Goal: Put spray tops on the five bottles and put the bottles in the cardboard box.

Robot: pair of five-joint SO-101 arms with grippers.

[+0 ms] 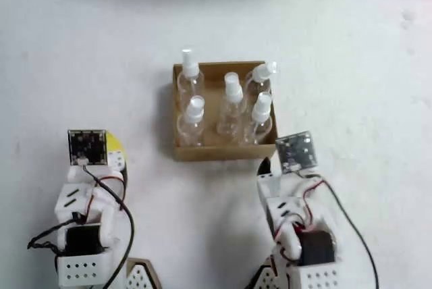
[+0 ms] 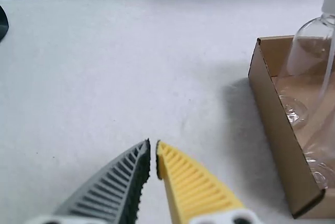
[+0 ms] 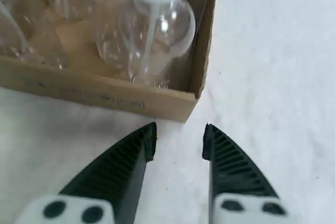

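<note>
White matte table [image 1: 67, 46] is seen from all three views. One cardboard box [image 1: 223, 152] is set flat on it, open side up. The box is placed ahead of the left gripper [image 2: 153, 148], off toward its yellow finger's side and well apart from it, with white surface seen between. The box's near corner is found just ahead of the right gripper [image 3: 179, 137], near it but not touched. From that corner the front wall is run across toward the left arm's side. A soft shadow [image 2: 238, 109] is cast on the table along the box wall facing the left gripper. Past the box, the white surface is continued to the table's far edge.
</note>
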